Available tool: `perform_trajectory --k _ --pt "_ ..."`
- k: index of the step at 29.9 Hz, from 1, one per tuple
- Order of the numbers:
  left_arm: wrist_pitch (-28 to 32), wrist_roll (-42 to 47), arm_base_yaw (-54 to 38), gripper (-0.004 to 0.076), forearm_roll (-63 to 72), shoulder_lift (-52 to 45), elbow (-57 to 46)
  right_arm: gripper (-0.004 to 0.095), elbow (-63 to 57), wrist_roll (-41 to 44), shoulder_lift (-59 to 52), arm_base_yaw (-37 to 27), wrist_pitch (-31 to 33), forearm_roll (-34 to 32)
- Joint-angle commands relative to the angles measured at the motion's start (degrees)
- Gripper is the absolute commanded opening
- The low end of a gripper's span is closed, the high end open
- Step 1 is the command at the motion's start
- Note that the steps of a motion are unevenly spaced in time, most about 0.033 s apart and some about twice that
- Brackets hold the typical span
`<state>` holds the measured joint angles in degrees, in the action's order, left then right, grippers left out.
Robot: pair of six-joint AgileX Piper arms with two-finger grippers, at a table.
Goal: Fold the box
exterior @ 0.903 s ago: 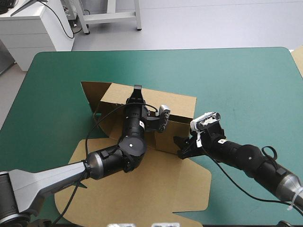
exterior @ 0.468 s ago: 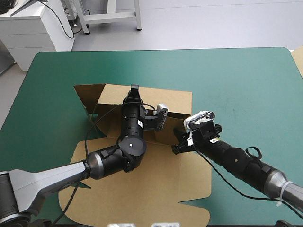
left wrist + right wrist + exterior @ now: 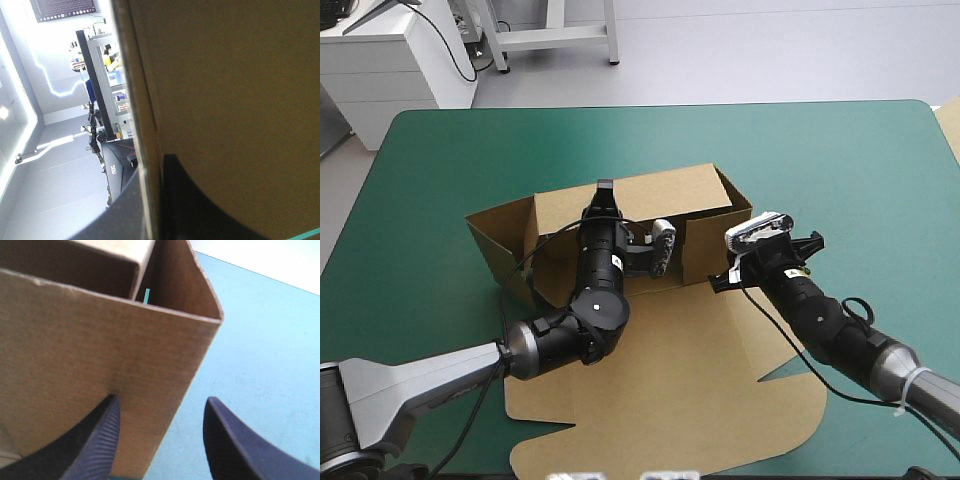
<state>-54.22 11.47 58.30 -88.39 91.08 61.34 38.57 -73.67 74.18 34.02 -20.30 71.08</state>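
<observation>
Two walls of the brown box [image 3: 660, 195] were found standing near the middle of the teal-green cover [image 3: 840, 140]: a long far wall and a shorter right end wall [image 3: 732, 192], joined to it at a corner. A side flap [image 3: 495, 240] was seen splayed outward at the left end. The wide lid panel [image 3: 660, 400] was laid flat on the cover toward the table's near edge.

The left gripper [image 3: 606, 190] was placed at the top edge of the far wall. In the left wrist view the board's edge was caught between its black fingers [image 3: 190, 215], which were pressed all but together on it.

The right gripper [image 3: 163, 402] was held at the box's right end with its fingers spread well apart. One finger [image 3: 97, 445] was set before the outer face of a standing panel, though contact could not be told. The other finger [image 3: 235, 445] was over bare cover, and the panel's upright corner edge was framed between the two.
</observation>
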Motion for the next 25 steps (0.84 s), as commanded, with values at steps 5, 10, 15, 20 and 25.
perform_trajectory --k 5,10,15,20,25 --pt "0.0 -0.3 0.5 -0.0008 -2.9 -1.9 1.3 0.0472 3.1 3.6 0.6 -0.4 2.1 -0.6" --pt "0.2 -0.2 0.5 -0.0008 -2.8 -1.9 1.3 0.0472 3.1 4.8 0.8 -0.4 7.2 -0.6" --pt "0.1 -0.2 0.5 -0.0008 -2.8 -1.9 1.3 0.0516 3.1 3.9 0.2 -0.4 9.5 -0.4" --pt "-0.1 -0.2 0.5 -0.0008 -2.7 -1.9 1.3 0.0712 3.0 3.9 -0.4 -0.4 9.8 2.3" --pt "-0.1 -0.3 0.5 -0.0008 -2.7 -1.9 1.3 0.0768 3.0 3.9 -0.4 -0.4 8.0 2.2"
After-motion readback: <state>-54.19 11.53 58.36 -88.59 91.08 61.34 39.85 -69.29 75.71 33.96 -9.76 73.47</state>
